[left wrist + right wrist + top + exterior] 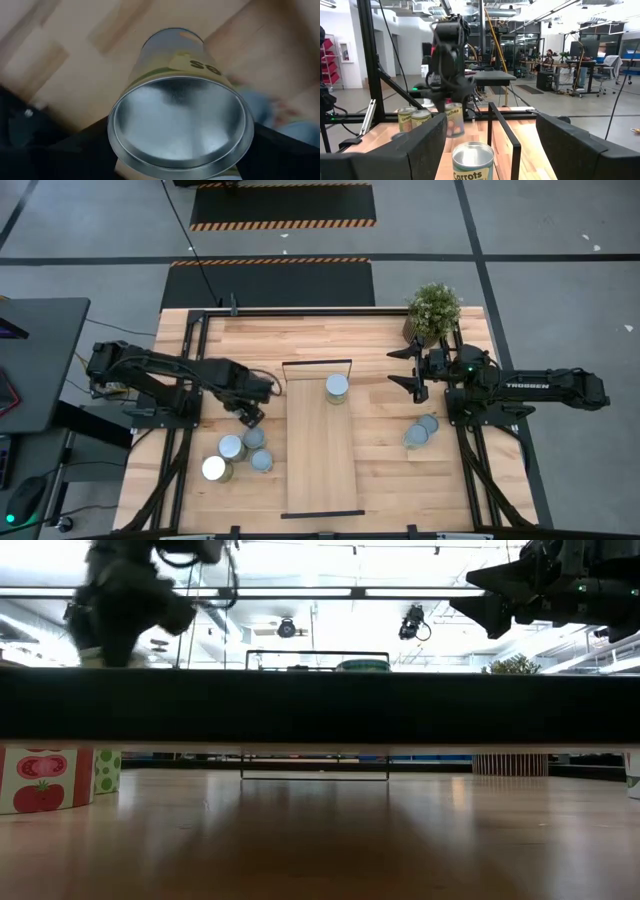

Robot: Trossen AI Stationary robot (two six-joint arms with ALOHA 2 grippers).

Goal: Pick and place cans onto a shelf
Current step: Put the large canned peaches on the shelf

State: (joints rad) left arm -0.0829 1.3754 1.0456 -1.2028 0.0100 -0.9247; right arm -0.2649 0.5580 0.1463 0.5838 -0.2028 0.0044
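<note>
Left arm had a can in its grip, with the shelf lying just to its inner side.

The left gripper (250, 417) was clamped around a small silver-grey metal can (182, 107), upright on its long axis, at the edge of the left-hand cluster of matching cans (232, 457). The long pale wooden shelf board (320, 455) sat just beside it toward the table's middle, nearer this arm than the other. One can with a Carrots label (337, 387) already stood at the shelf's far end. The right gripper (408, 368) hung near that can, fingers spread apart and holding nothing, two more cans (421, 430) close by.
</note>
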